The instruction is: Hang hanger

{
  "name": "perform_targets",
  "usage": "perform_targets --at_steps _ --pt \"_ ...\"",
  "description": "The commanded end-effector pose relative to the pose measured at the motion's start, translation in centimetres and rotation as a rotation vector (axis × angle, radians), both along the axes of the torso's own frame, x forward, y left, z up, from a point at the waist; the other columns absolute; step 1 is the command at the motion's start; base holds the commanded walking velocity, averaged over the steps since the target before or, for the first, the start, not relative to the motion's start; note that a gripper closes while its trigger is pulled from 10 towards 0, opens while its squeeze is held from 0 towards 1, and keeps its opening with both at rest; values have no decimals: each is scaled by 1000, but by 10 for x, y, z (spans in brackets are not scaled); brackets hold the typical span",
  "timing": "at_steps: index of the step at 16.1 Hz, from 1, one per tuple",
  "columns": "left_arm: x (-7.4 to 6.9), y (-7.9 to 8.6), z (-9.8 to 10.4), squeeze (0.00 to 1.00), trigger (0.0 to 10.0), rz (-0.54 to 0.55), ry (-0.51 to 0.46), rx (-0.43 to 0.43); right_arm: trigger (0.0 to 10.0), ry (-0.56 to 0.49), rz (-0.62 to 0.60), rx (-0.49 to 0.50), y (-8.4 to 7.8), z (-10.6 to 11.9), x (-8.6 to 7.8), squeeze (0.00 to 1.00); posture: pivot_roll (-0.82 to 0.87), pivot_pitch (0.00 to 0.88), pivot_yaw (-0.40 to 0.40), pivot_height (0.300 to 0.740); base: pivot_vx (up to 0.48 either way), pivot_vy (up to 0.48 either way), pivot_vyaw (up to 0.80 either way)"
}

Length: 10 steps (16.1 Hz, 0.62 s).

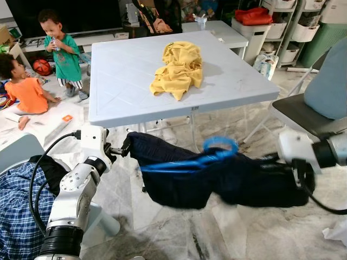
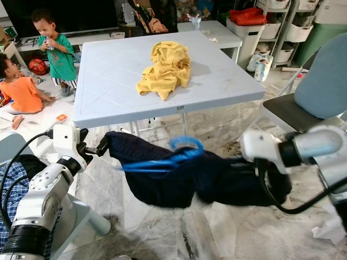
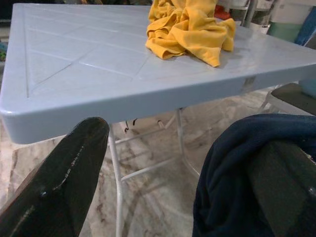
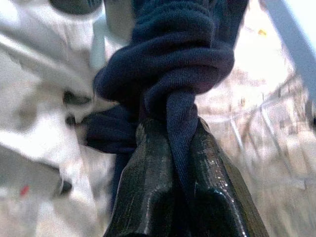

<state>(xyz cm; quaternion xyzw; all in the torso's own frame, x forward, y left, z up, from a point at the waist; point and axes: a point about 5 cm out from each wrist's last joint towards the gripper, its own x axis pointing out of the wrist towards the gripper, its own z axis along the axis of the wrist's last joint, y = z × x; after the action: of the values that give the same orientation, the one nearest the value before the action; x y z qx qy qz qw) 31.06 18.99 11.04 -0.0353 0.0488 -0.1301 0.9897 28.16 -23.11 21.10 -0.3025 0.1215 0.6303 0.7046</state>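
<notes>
Blue hanger (image 1: 209,154) threaded in dark navy garment (image 1: 217,179), hook upright, stretched above floor before table

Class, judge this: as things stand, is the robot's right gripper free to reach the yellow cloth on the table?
Probably not. The right gripper is clamped on the dark garment, stretched between both grippers below the table; the yellow cloth lies well up the tabletop.

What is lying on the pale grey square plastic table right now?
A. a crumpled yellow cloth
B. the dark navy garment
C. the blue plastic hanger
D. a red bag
A: a crumpled yellow cloth lies on the pale grey table, while both grippers hold the navy garment and blue hanger below its edge.
</notes>
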Motion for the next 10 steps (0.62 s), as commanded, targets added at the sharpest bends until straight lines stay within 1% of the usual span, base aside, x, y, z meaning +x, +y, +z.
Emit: perform_targets --at_steps 1,2,5,6,7,8,9,10 --pt "-1 -2 -4 0 10000 -5 22 18 10000 -40 36 176 9 35 1 0 -118 0 34 740 0 0 0" --pt "-3 -9 -11 0 10000 -29 48 25 10000 -29 75 319 15 55 -1 0 -118 0 34 740 0 0 0" --pt "-6 -20 -16 0 10000 -69 54 35 10000 19 113 510 20 75 -2 0 -117 0 27 740 0 0 0" --pt "-7 -23 -17 0 10000 -84 55 36 10000 18 101 569 22 79 1 0 -116 0 27 740 0 0 0" --pt "-9 -27 -16 0 10000 -118 46 27 10000 24 42 646 26 82 8 0 -115 0 27 740 0 0 0" --pt "-13 -31 -15 471 10000 -163 36 17 10000 31 -38 676 32 79 18 0 -114 0 27 740 0 0 0" --pt "-18 -38 -12 1000 10000 -224 22 0 10000 15 -156 620 40 62 30 0 -113 0 28 740 0 0 0" --pt "-21 -44 -10 1000 10000 -279 14 -2 10000 -14 -238 534 48 43 38 0 -110 0 26 740 0 0 0"
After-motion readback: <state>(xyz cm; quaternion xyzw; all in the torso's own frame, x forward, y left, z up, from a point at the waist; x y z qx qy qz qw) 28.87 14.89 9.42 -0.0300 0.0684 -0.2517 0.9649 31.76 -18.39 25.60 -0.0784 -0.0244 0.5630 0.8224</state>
